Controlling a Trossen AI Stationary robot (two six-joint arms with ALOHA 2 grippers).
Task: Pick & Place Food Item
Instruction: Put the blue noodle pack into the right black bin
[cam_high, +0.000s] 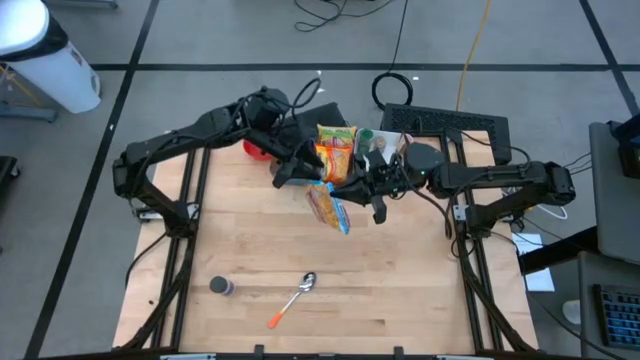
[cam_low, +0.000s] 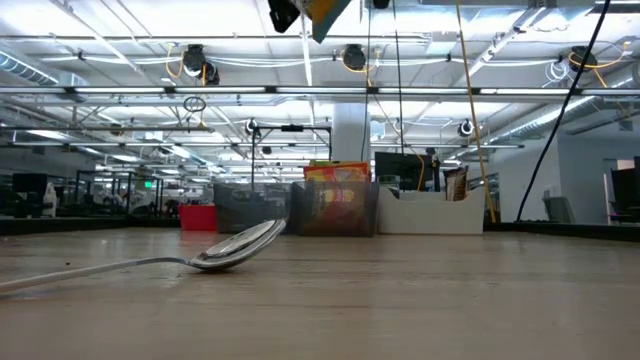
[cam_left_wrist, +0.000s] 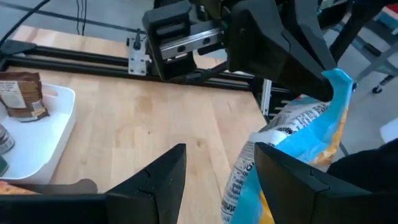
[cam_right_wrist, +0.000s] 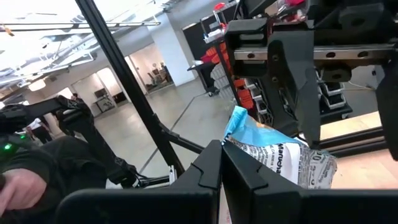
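A blue and orange snack bag (cam_high: 328, 208) hangs over the middle of the table, well above the wood. My right gripper (cam_right_wrist: 222, 165) comes in from the table's right and is shut on the bag's blue end. My left gripper (cam_left_wrist: 217, 180) reaches in from the far left and is open. Its two fingers have mostly bare table showing between them, with the bag beyond one finger. In the low view only the bag's lower corner (cam_low: 325, 12) shows, at the top edge. My right gripper pinches the bag's blue sealed end (cam_right_wrist: 238, 124) between its two fingers. The fingers come at it roughly level from the table's right side. The bag is lifted clear of the table and slopes down from the hold. Whether my left gripper touches the bag cannot be told.
A dark bin (cam_high: 338, 140) with upright snack packs and a white tray (cam_high: 385, 145) stand at the far edge, with a red container (cam_high: 258, 150) to their left. A spoon with an orange handle (cam_high: 295, 298) and a small dark cylinder (cam_high: 221, 286) lie near the front.
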